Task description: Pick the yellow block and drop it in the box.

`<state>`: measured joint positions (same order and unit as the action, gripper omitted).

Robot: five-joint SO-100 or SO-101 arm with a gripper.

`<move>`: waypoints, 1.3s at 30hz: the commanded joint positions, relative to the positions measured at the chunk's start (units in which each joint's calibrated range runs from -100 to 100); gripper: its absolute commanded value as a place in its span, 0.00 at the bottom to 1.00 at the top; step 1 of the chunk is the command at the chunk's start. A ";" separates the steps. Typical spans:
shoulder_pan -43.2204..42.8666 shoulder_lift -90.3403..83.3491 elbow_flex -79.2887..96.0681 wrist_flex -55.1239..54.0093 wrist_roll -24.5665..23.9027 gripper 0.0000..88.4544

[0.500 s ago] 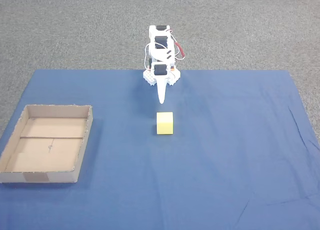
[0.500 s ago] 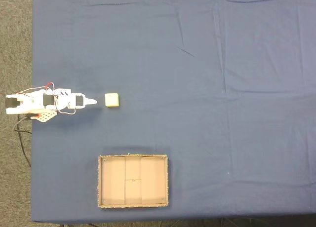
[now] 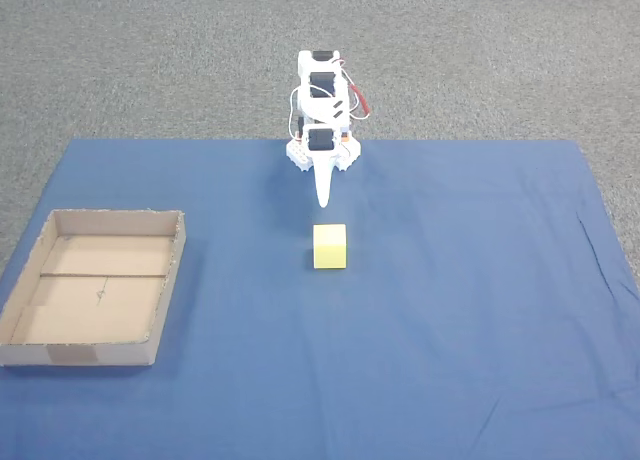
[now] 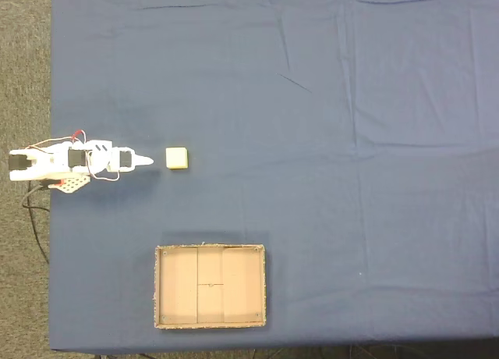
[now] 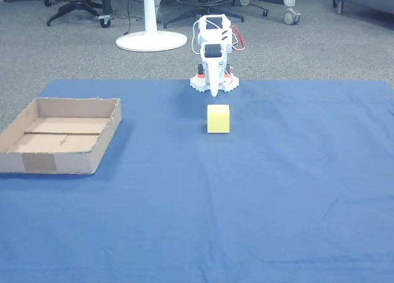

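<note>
Other view: blue cloth | grey carpet | chair bases

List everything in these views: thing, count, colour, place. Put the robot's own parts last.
Small pale-yellow cube: one, pale yellow, on the blue cloth just in front of the pincer tip, apart from it.
Shallow brown cardboard box: one, brown, nothing inside, near the left edge of the cloth in a fixed view.
Blue cloth: one, blue, spread over the table top.
Grey carpet: grey, around the cloth.
Office chair bases: several, dark or pale, behind the arm in the other view.
White round stand base: one, white, on the carpet.
White robot arm: one, white, at the cloth's edge.
Pincer: one, white, pointing down at the cloth, closed.
</note>
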<state>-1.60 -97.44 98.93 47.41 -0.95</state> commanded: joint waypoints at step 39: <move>-5.68 96.72 -68.26 5.21 0.05 0.31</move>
<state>-6.58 -1.19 32.03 53.21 -0.85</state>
